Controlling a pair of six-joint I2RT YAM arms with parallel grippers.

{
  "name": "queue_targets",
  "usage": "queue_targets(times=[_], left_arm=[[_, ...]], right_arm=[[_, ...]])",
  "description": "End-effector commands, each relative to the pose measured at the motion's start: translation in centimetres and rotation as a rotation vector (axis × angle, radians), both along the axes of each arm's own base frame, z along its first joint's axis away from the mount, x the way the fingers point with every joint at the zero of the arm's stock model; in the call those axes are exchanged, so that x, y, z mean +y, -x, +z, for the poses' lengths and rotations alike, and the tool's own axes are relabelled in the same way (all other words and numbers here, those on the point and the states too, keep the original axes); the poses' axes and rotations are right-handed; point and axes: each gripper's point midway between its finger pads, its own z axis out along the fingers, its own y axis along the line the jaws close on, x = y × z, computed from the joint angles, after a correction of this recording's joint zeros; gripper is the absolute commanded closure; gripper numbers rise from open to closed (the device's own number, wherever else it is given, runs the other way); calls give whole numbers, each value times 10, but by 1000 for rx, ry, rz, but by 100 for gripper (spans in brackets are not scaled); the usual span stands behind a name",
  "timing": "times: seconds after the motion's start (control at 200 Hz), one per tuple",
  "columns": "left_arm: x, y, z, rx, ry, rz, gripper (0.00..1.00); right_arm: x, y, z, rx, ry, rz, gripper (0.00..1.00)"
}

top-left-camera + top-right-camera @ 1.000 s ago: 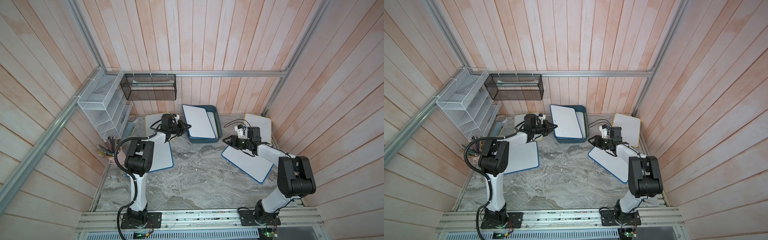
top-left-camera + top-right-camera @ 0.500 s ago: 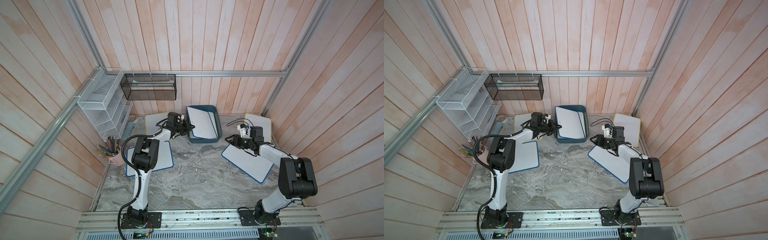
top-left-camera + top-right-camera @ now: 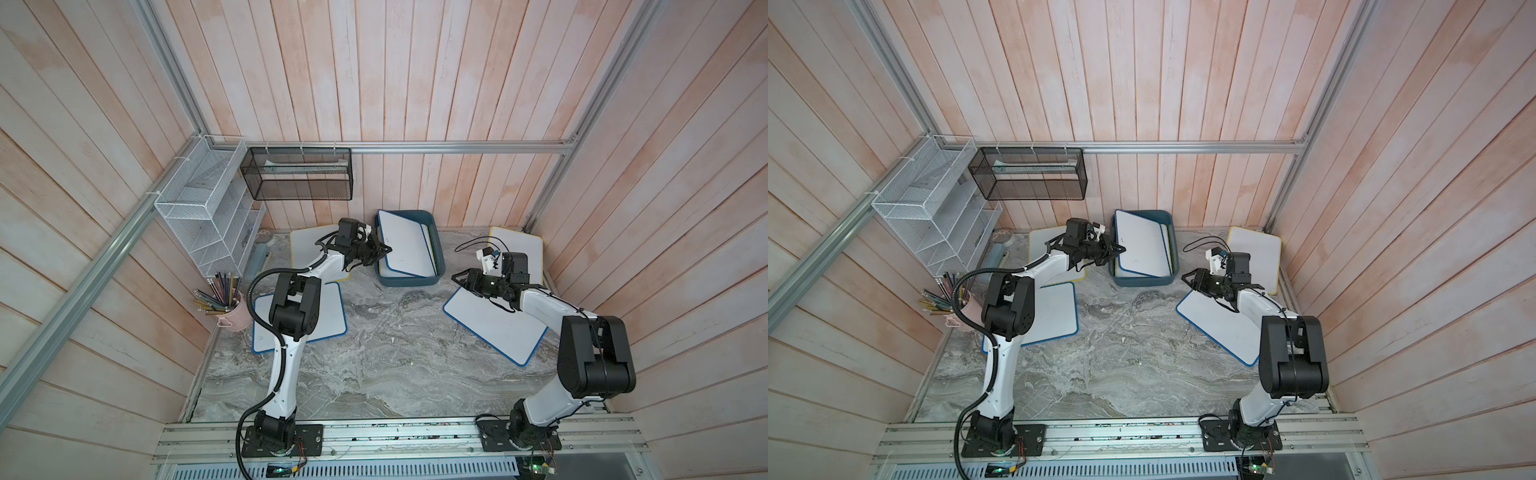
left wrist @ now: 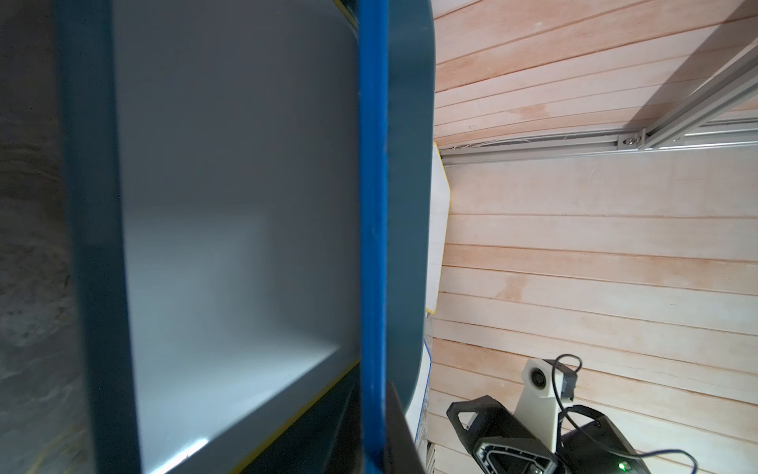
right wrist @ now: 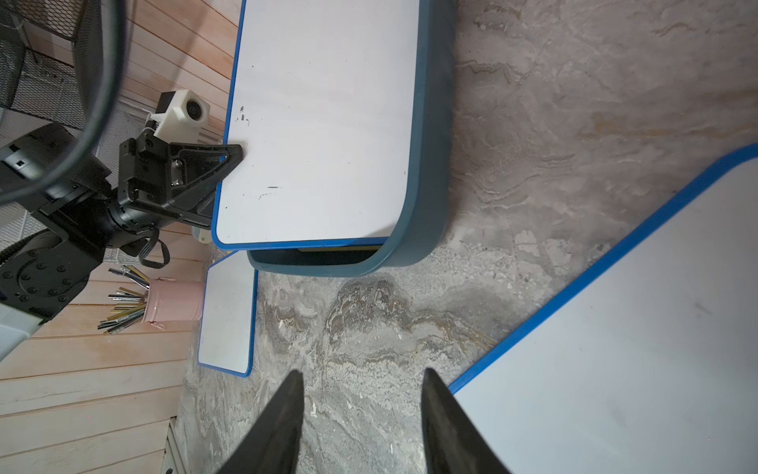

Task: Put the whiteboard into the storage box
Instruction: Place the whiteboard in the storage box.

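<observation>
Held item: blue-framed whiteboard, pinched at one long edge by my left gripper, jaws closed on the frame.
Bearing: in a top view the board lies at 3 o'clock from that gripper, long axis 12 to 6.
Position: tilted over the storage box, gripped edge above the rim, opposite edge down inside.
Right gripper: half open, empty, at the box's 4 o'clock.
Nearer arm: left, I judge.
</observation>
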Motion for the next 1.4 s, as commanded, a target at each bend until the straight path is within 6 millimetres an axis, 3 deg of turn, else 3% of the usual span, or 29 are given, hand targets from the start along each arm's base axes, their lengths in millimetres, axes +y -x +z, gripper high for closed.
queue_targets(times=[0.0, 0.325, 0.445, 0.555, 0.78, 1.391], left_arm=[[-7, -2, 3, -64, -22, -57, 100], [-10, -5, -8, -40, -34, -90, 100], [-11, -7, -10, -35, -52, -101, 93], [-10, -8, -13, -34, -71, -101, 76], [-2, -9, -5, -81, -133, -96, 56], [24, -14, 22, -176, -341, -37, 48]], right_arm=[[-1, 5, 5, -8, -10, 3, 52], [0, 6, 4, -5, -19, 0, 52], [0, 6, 7, -8, -26, -6, 52], [0, 4, 10, -12, -34, -7, 52], [2, 4, 7, -3, -42, -6, 52], [2, 6, 7, 2, -52, -11, 52]])
